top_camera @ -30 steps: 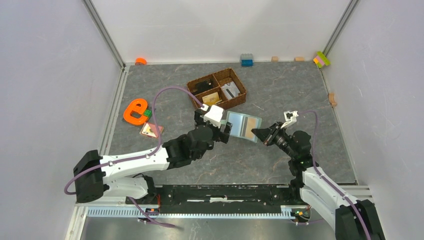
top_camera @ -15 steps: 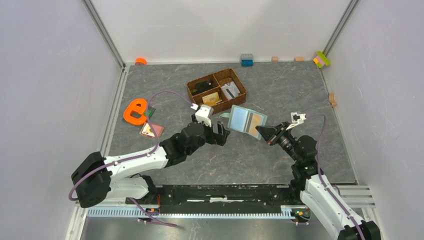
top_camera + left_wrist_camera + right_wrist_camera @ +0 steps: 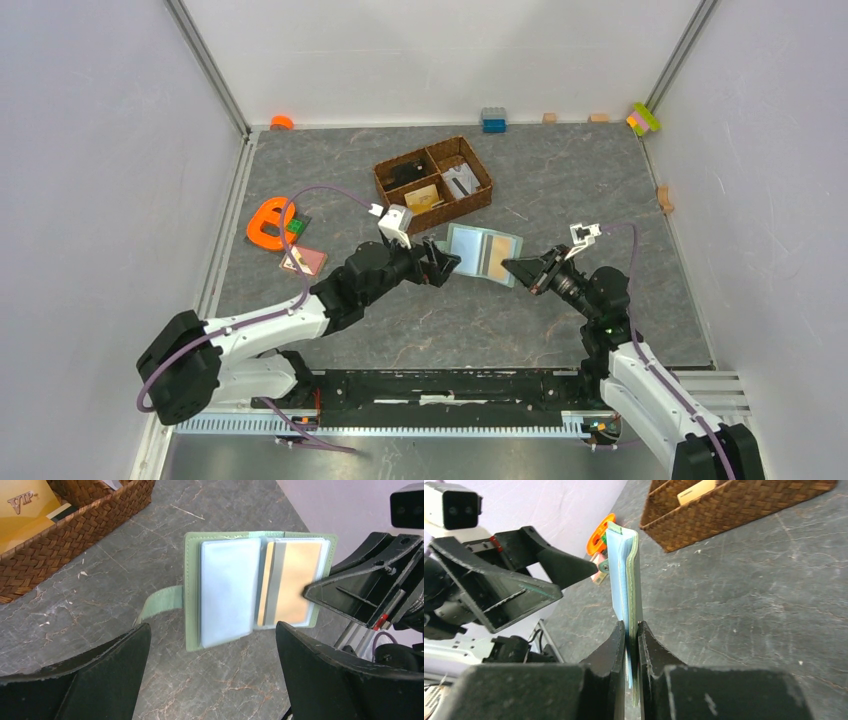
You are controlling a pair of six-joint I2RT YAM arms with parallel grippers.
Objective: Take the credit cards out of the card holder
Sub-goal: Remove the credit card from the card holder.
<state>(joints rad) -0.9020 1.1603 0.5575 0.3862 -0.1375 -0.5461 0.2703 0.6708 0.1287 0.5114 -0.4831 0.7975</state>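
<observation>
The card holder is spread open and held off the table between the two arms. Its cover is sage-green and its closing strap hangs loose. In the left wrist view a pale blue sleeve fills its left half. A tan-orange credit card sits in its right half. My right gripper is shut on the holder's right edge, fingers pinching cover and sleeves. My left gripper stands open just left of the holder, not touching it. A pinkish card lies on the table further left.
A brown wicker divided basket stands behind the holder, with a tan card marked VIP in it. An orange letter-e shape lies at the left, beside the pinkish card. Small blocks line the back wall and right edge.
The left gripper has moved down beside the holder's left edge, still open. The right gripper tilted the holder up and brought it down again, keeping its grip.
</observation>
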